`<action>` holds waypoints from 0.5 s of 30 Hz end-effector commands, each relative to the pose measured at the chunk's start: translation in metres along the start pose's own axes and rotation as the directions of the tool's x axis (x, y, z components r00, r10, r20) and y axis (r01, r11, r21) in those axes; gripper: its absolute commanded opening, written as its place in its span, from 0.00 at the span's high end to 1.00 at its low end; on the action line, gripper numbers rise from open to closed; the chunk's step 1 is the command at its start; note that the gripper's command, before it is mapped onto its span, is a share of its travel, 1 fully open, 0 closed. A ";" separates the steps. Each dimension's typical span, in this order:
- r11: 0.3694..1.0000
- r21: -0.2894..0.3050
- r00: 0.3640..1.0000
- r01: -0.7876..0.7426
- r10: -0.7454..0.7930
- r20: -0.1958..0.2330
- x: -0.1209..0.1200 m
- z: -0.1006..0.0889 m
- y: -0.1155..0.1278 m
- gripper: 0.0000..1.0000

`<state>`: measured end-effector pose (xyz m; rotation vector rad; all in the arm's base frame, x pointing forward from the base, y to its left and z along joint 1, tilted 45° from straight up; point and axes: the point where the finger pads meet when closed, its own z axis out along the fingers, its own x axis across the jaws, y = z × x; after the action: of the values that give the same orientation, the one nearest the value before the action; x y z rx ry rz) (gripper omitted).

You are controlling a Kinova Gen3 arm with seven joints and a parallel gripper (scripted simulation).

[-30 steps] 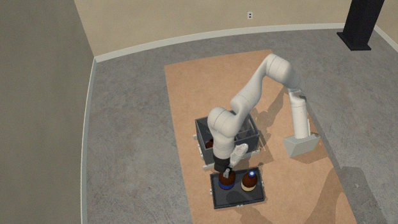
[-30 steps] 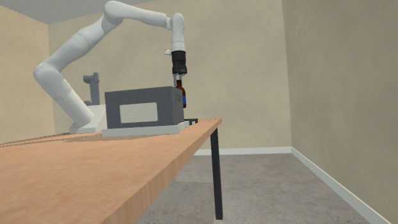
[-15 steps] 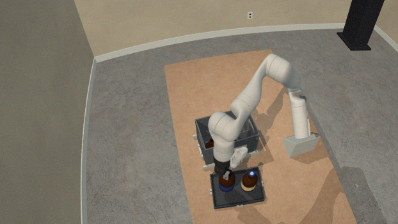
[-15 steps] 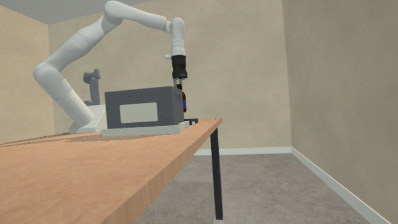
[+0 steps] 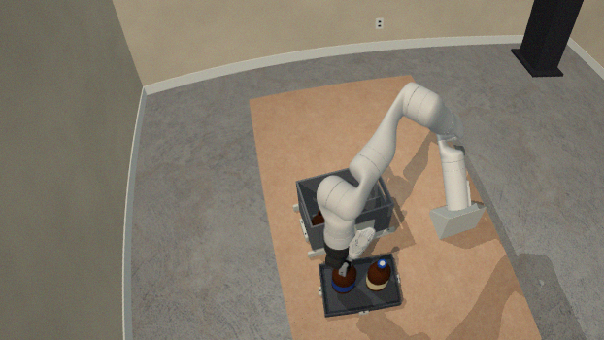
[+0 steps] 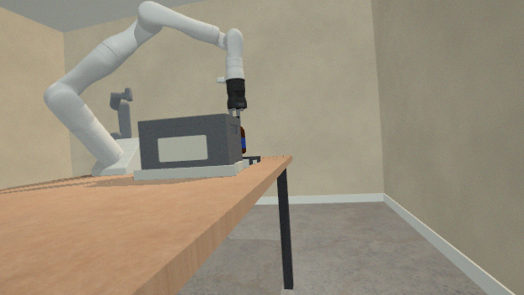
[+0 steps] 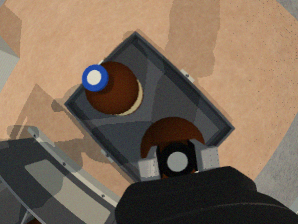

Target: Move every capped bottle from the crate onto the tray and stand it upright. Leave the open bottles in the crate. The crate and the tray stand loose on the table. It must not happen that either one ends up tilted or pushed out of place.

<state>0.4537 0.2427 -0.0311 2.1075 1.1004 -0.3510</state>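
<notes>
My gripper (image 5: 344, 268) (image 6: 234, 113) (image 7: 174, 153) is shut on the black-capped neck of a brown bottle with a blue label (image 5: 344, 283) (image 6: 243, 142) (image 7: 172, 131). This bottle is upright over the tray (image 5: 364, 302) (image 6: 255, 158) (image 7: 162, 92); its base shows slightly above the tray's rim in the exterior view. A brown bottle with a cream label (image 5: 379, 275) (image 7: 114, 92) and a blue-and-white cap stands upright on the tray. The grey crate (image 5: 312, 234) (image 6: 147, 145) (image 7: 17, 160) holds brown glass (image 5: 317, 219) (image 7: 35, 220); the arm hides much of its inside.
The crate stands close beside the tray, its tall walls and light base rails (image 5: 318, 254) (image 6: 185, 173) near the arm. The arm reaches over the crate from its base (image 5: 457, 221) (image 6: 111, 169). The table edge (image 6: 236, 215) runs past the crate and tray.
</notes>
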 end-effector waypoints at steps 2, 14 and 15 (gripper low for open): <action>1.000 0.000 1.000 -0.001 0.001 -0.003 0.000 0.001 0.000 1.00; 1.000 0.005 1.000 -0.007 0.007 0.001 0.000 0.016 -0.002 1.00; 1.000 0.005 1.000 -0.008 0.008 0.001 -0.001 0.018 -0.002 1.00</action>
<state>0.4546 0.2342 -0.0392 2.1075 1.1011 -0.3495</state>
